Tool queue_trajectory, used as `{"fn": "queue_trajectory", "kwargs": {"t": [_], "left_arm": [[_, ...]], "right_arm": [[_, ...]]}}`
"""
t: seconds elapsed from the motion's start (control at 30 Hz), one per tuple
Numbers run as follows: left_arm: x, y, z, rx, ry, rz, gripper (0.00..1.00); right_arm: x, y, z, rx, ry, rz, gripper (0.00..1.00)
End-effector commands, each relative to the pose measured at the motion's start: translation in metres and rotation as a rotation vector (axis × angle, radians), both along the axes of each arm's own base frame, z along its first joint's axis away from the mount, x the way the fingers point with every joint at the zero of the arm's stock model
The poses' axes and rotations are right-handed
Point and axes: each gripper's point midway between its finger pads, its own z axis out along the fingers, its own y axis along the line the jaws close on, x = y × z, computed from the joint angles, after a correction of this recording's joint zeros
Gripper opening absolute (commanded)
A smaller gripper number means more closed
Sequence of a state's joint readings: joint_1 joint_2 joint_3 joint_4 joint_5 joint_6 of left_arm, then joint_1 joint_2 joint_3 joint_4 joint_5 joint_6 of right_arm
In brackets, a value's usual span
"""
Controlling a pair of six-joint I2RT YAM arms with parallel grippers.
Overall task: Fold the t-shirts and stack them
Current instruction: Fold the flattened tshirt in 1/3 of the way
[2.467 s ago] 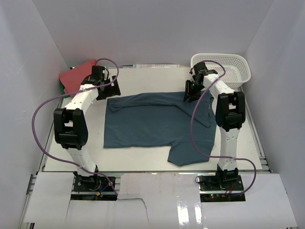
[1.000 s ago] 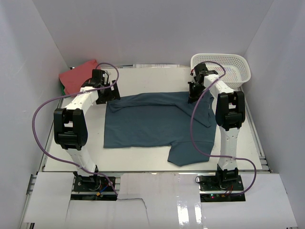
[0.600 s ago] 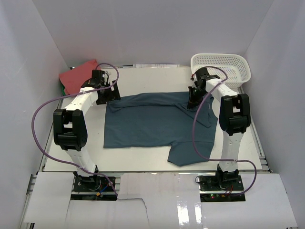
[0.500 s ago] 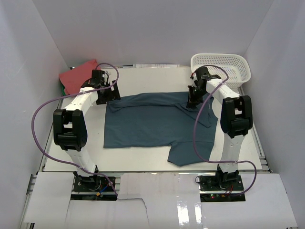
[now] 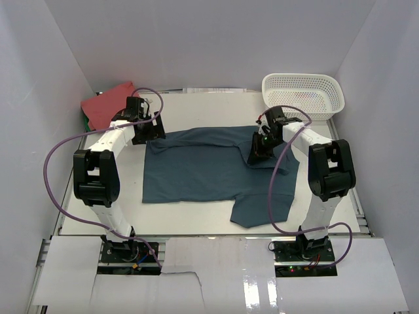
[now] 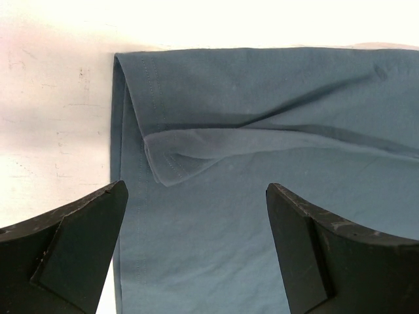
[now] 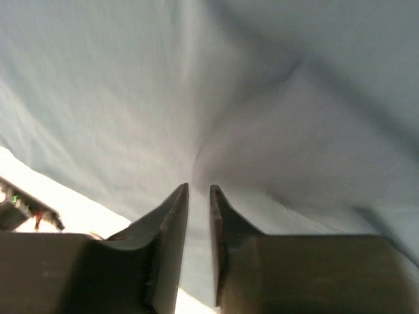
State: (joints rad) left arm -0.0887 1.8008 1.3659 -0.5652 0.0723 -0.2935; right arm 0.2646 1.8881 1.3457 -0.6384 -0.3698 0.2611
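Note:
The dark teal-blue t-shirt [image 5: 196,173] lies spread on the white table, its right part folded over in a loose flap. My right gripper [image 5: 256,153] is low on that flap. In the right wrist view its jaws [image 7: 198,191] stand a narrow slit apart, with a crease of the shirt [image 7: 294,98] running up to their tips. My left gripper [image 5: 152,131] hovers wide open over the shirt's far left corner. In the left wrist view a folded corner of the shirt's bottom hem [image 6: 177,147] lies ahead of the left gripper [image 6: 196,242]. The coral-red t-shirt [image 5: 105,104] is bunched at the far left corner.
A white lattice basket [image 5: 334,91] stands at the far right corner, behind the right arm. Bare table [image 6: 52,98] shows left of the shirt's edge. White walls close in the left, right and far sides.
My right gripper has moved from the shirt's far right edge towards me and to the left, drawing cloth inward, and its jaws have closed and are starting to part again. The left gripper has stayed put.

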Motion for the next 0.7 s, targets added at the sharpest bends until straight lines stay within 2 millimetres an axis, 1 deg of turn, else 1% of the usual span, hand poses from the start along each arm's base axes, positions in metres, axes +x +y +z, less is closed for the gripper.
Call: {"fn": "queue_trajectory", "kwargs": {"t": [0.0,0.03,0.07,0.1,0.13,0.23,0.3,0.33,0.37,0.4,0.43,0.47,0.5,0.57,0.6,0.63,0.67], "left_arm": [[0.000,-0.003,0.021,-0.019,-0.055,-0.010,0.98],[0.000,-0.004,0.021,-0.019,-0.055,-0.013,0.98],[0.000,-0.004,0.020,-0.019,-0.052,-0.013,0.98],[0.000,-0.004,0.019,-0.020,-0.051,-0.014,0.98],[-0.001,-0.004,0.020,-0.019,-0.052,-0.015,0.98],[-0.001,-0.004,0.018,-0.018,-0.048,-0.014,0.98],[-0.001,-0.004,0.018,-0.017,-0.049,-0.013,0.98],[-0.002,-0.003,0.018,-0.017,-0.049,-0.013,0.98],[-0.002,-0.003,0.018,-0.016,-0.050,-0.015,0.98],[-0.002,-0.003,0.020,-0.014,-0.053,-0.015,0.98],[-0.002,-0.003,0.019,-0.016,-0.050,-0.013,0.98],[-0.003,-0.003,0.019,-0.017,-0.051,-0.014,0.98],[-0.004,-0.004,0.018,-0.021,-0.046,-0.013,0.98],[-0.005,-0.005,0.018,-0.031,-0.044,-0.009,0.98],[-0.006,-0.007,0.017,-0.039,-0.041,-0.010,0.98],[-0.007,-0.010,0.017,-0.060,-0.036,-0.007,0.98],[-0.008,-0.011,0.017,-0.071,-0.033,-0.005,0.98]], "right_arm": [[-0.020,0.022,0.026,0.125,-0.009,0.017,0.27],[-0.029,0.025,0.022,0.126,0.010,0.028,0.43],[-0.033,0.024,0.023,0.130,0.018,0.027,0.47],[-0.036,0.025,0.029,0.141,0.008,0.031,0.51],[-0.041,0.026,0.031,0.153,0.014,0.037,0.63],[-0.041,0.028,0.045,0.177,-0.004,0.042,0.67],[-0.032,0.032,0.060,0.195,-0.043,0.045,0.67],[-0.026,0.032,0.064,0.189,-0.067,0.047,0.67],[-0.015,0.034,0.075,0.188,-0.111,0.050,0.67],[-0.009,0.036,0.078,0.185,-0.134,0.056,0.67],[0.001,0.038,0.081,0.174,-0.175,0.062,0.67],[0.008,0.039,0.083,0.164,-0.198,0.063,0.67],[0.020,0.045,0.084,0.155,-0.219,0.076,0.66],[0.035,0.049,0.080,0.112,-0.245,0.091,0.66],[0.048,0.059,0.080,0.100,-0.266,0.108,0.65],[0.060,0.059,0.076,0.057,-0.284,0.098,0.65],[0.064,0.057,0.071,0.013,-0.284,0.110,0.65]]}}
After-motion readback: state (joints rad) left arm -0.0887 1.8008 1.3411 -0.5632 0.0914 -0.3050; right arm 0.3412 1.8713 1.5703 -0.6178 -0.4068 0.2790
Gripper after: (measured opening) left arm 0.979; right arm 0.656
